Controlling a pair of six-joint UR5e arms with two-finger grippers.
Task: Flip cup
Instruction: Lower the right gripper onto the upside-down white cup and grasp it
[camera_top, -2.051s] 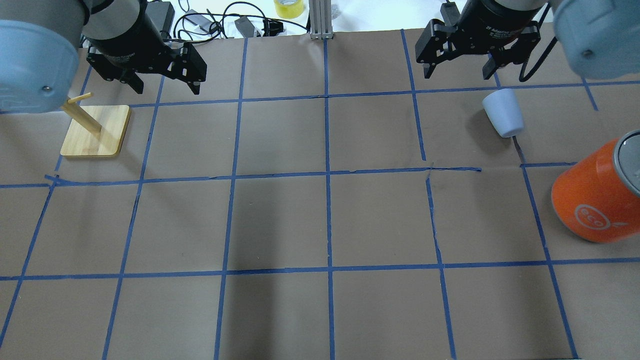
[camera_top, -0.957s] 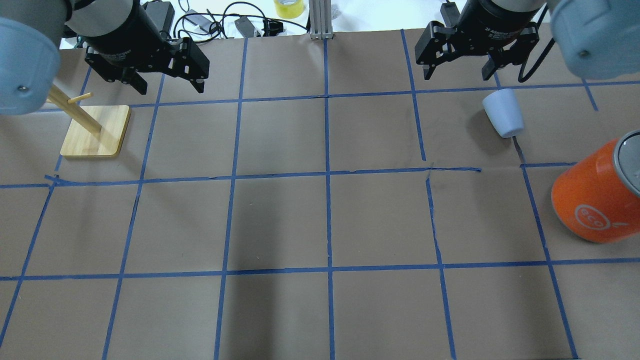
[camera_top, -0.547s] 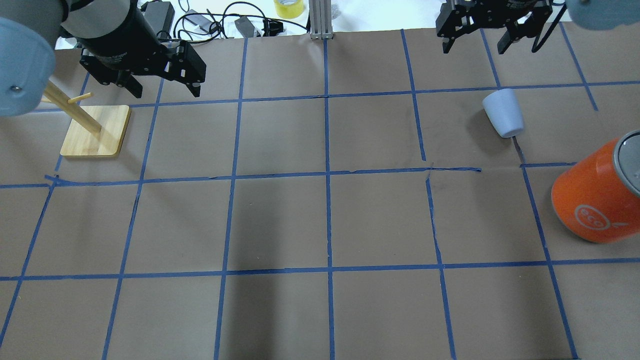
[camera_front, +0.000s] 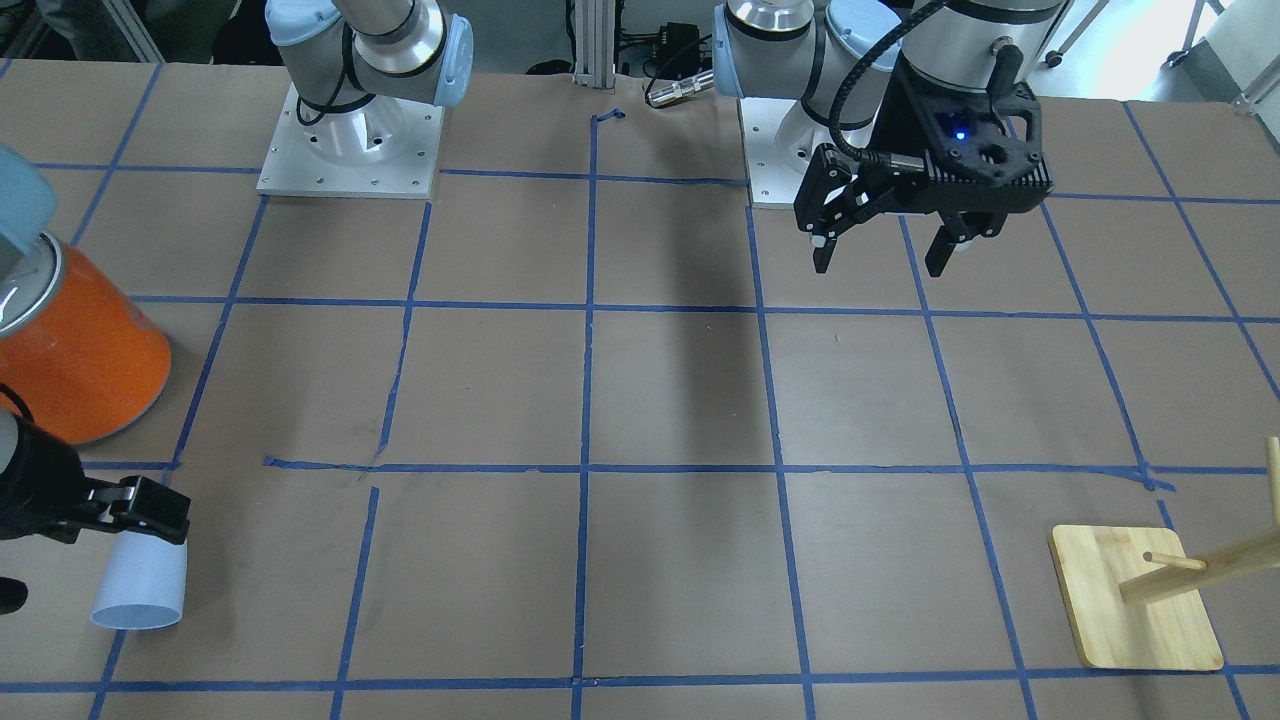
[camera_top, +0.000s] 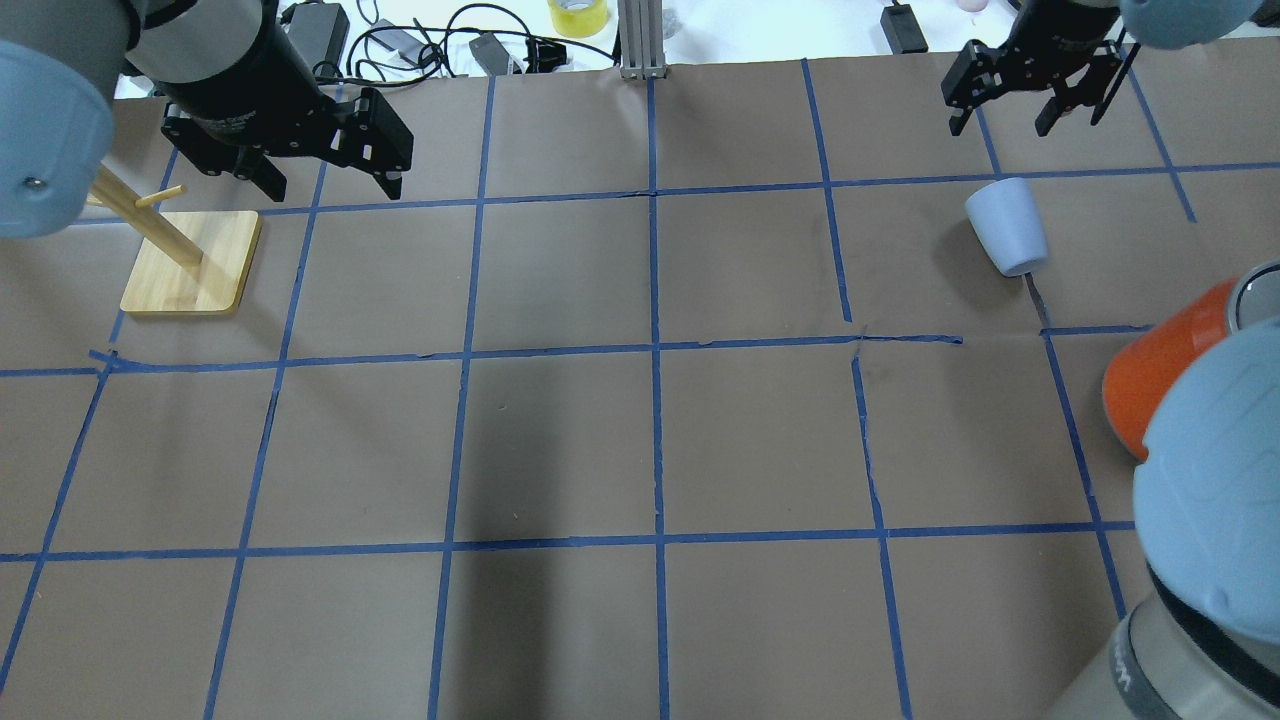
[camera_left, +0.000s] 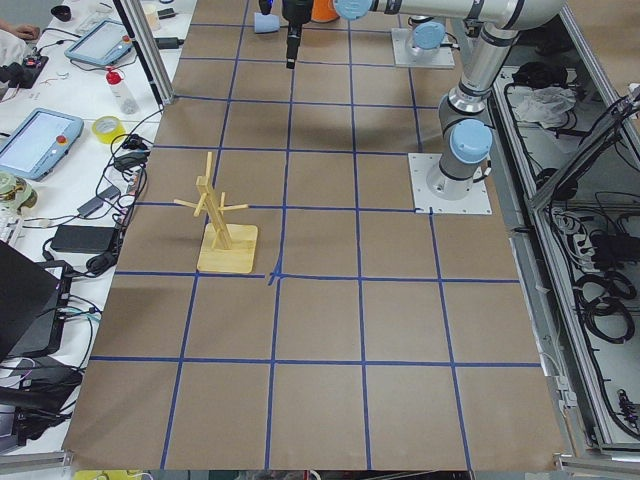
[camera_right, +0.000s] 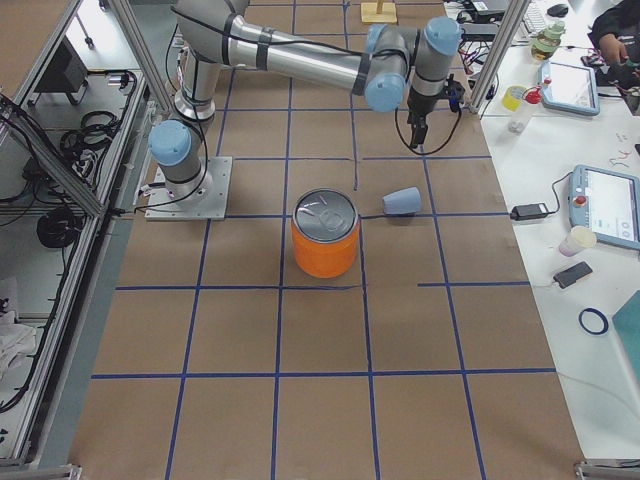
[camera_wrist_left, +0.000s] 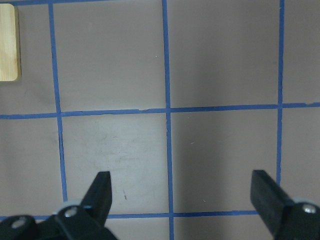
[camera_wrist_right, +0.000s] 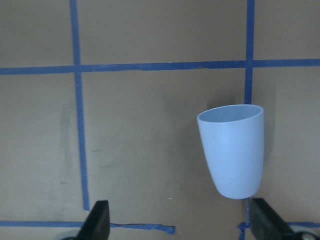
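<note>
overhead exterior: right jaws farther off

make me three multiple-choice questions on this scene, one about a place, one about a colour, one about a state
1. The cup lies:
A. on the robot's left side
B. dead centre
C. on the robot's right side

2. The body of the lidded canister is:
A. green
B. orange
C. white

3. The right hand is:
A. shut on the cup
B. open, not holding the cup
C. shut and empty

Answers:
1. C: in the overhead view the cup sits in the right half, near the canister.
2. B: the right-side view shows an orange body under a silver lid.
3. B: the right wrist view shows its fingers wide apart, with the cup lying on its side below, ungripped.
</note>
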